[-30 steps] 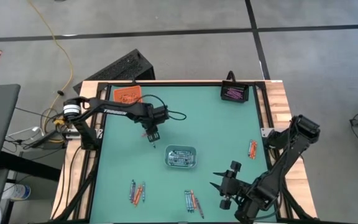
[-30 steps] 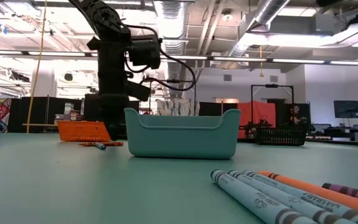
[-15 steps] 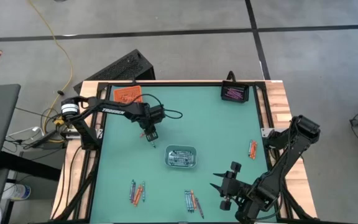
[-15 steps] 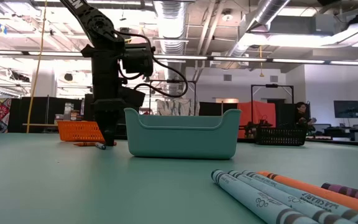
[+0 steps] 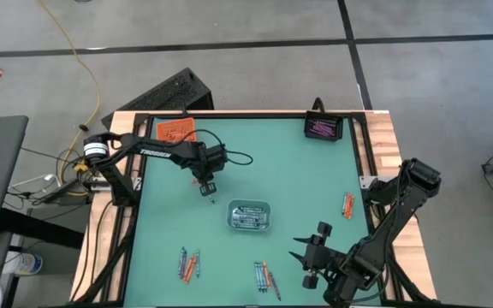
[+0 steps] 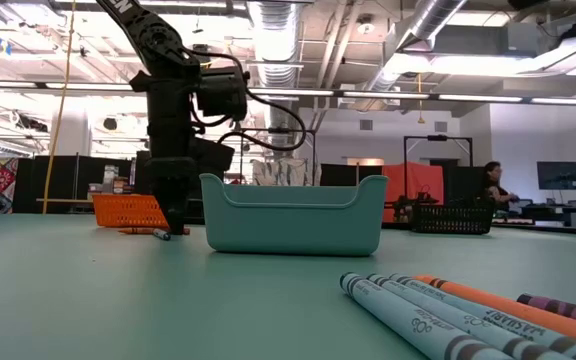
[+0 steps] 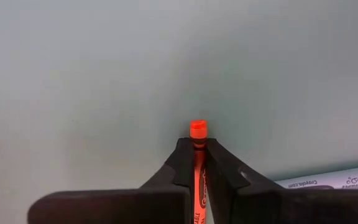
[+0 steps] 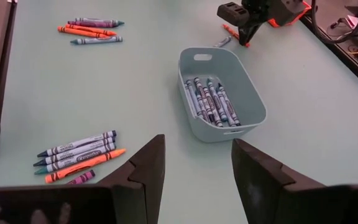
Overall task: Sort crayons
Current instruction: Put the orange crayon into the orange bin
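My left gripper (image 5: 205, 186) is down at the table between the orange tray (image 5: 176, 130) and the clear-grey tray (image 5: 249, 216), shut on an orange-red crayon (image 7: 197, 132). A grey-blue crayon (image 7: 328, 178) lies on the table beside it. My right gripper (image 5: 302, 249) waits open and empty over the near right of the table; its fingers spread wide in the right wrist view (image 8: 197, 171). Grey-blue crayons (image 8: 210, 102) lie in the clear-grey tray. Purple-pink crayons (image 5: 321, 128) lie in the black tray. My left gripper pinches the orange-red crayon's two long sides (image 7: 197, 155) between its two fingers, close to one end, which sticks out a little past the fingertips (image 7: 184, 163). The fingers come from above, pointing down, and lie across the crayon. The crayon is at the table top (image 6: 146, 231).
Loose mixed crayons lie in three groups: near left (image 5: 189, 263), near middle (image 5: 266, 276) and at the right edge (image 5: 347, 205). The black tray (image 5: 336, 128) stands at the far right corner. Bare green table lies between the trays.
My left gripper has gone down to the table and a little toward its left edge, onto the orange-red crayon beside the orange tray. In the last half second it has stayed there.
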Robot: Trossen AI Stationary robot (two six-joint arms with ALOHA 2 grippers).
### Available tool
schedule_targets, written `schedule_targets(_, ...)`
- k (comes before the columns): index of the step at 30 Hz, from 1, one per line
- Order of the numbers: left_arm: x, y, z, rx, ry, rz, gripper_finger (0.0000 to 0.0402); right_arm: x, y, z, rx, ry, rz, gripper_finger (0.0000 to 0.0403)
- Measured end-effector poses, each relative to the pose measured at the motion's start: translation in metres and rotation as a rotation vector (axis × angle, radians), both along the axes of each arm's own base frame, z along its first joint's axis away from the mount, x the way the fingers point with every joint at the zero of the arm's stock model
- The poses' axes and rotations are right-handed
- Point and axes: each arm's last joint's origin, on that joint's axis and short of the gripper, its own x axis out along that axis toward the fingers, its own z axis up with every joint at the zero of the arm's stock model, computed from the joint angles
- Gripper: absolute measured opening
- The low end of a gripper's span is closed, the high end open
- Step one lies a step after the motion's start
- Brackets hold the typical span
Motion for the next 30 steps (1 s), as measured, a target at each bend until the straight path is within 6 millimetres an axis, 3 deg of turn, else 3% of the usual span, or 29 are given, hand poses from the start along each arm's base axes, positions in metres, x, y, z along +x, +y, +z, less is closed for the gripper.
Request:
schedule_targets(7, 0.003, 0.001, 0.009, 0.049, 0.076, -0.044, 0.0001, 0.002, -0.002, 0.000, -0.001, 0.000, -0.009, 0.0177)
schedule_targets(22, 0.016, -0.002, 0.053, 0.309, 0.266, -0.218, 0.0000, 0.002, -0.002, 0.000, -0.005, 0.006, -0.008, 0.0177)
schedule_targets(30, 0.010, 0.019, 0.058, 0.484, 0.405, -0.305, 0.0000, 0.001, -0.003, -0.001, -0.010, 0.011, -0.009, 0.0177)
